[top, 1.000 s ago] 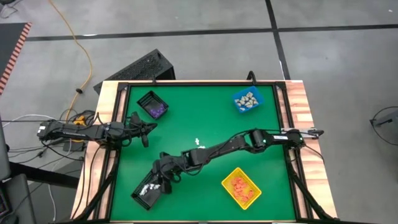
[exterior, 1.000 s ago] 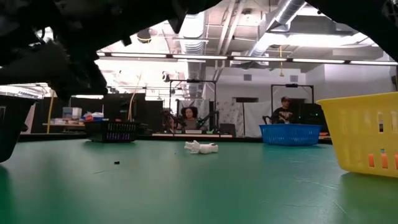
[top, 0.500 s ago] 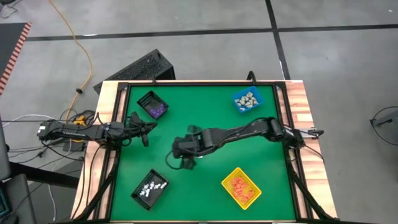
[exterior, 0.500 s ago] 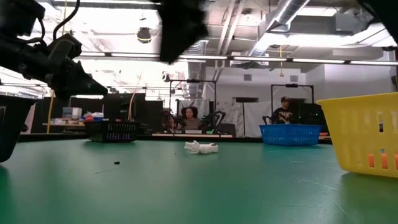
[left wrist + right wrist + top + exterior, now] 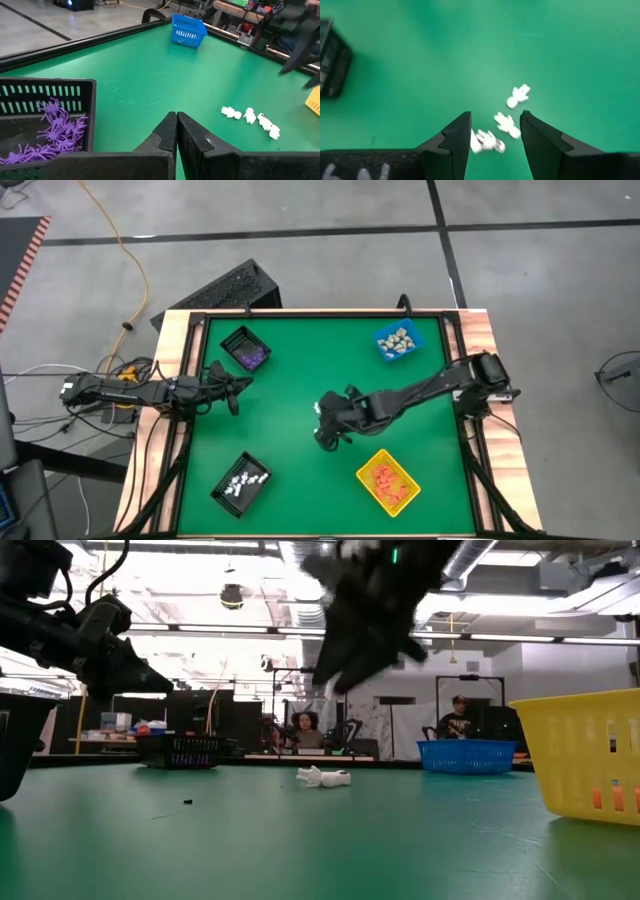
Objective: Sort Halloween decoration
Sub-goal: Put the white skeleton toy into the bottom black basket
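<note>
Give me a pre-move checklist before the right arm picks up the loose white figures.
1. Right gripper open: ok, a wide gap shows between its fingers.
2. Right gripper empty: ok, nothing between the fingers.
3. White figures lined up: ok, several lie on the green mat ahead of the gap.
4. Only one figure targeted: not ok, they lie close together.
5. Black bin with white pieces reachable: ok, nothing stands between.
6. Left gripper out of the way: ok, shut, parked beside the bin of purple spiders.

Blue bin (image 5: 397,342), yellow bin (image 5: 388,481)
</note>
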Robot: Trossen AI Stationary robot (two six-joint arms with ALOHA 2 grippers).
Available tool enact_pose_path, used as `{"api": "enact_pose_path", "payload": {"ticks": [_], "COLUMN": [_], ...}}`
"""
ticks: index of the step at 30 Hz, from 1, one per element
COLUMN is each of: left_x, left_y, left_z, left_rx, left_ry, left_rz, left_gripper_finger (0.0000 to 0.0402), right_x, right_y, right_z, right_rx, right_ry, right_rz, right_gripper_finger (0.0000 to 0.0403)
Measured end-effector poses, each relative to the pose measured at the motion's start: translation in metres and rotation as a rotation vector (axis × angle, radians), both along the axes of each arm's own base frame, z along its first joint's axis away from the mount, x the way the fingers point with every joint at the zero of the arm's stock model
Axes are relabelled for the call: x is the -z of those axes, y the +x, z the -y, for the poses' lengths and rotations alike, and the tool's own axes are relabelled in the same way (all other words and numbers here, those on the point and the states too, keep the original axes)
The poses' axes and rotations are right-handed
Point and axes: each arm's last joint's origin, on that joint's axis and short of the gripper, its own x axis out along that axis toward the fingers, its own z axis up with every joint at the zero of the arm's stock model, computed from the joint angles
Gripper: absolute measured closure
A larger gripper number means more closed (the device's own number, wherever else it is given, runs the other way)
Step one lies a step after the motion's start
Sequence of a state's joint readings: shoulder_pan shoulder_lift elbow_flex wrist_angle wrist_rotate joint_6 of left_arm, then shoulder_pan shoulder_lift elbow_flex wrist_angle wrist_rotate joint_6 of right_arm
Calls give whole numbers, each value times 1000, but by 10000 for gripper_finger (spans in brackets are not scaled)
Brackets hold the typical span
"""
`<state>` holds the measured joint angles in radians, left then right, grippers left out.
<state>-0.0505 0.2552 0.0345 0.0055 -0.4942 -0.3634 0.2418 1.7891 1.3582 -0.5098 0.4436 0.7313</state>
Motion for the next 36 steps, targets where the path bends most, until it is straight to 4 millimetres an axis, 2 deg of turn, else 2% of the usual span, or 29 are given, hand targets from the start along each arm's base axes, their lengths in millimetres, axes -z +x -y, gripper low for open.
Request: {"api": "enact_pose_path", "payload": {"ticks": [4, 11, 17, 31, 33, 36], "left_x": [0, 0, 0, 3, 3, 4], "left_y": [0, 0, 0, 2, 2, 2], "left_z": [0, 0, 0, 0, 0, 0], "left_rx": [-16, -20, -23, -24, -21, -23], "left_ry": [-31, -35, -36, -34, -34, -33], "left_rz": [16, 19, 20, -19, -20, -26], "left_gripper_finger": [401, 401, 402, 401, 401, 401], "right_x": [30, 52, 78, 106, 109, 107], "right_y": [0, 12, 24, 28, 29, 28], "right_z": [8, 25, 29, 33, 33, 33], "right_rx": [92, 171, 176, 231, 244, 249], "right_ry": [53, 21, 30, 74, 80, 86], "right_rz": [111, 138, 118, 64, 64, 60], "right_gripper_finger": [216, 216, 216, 217, 228, 268]}}
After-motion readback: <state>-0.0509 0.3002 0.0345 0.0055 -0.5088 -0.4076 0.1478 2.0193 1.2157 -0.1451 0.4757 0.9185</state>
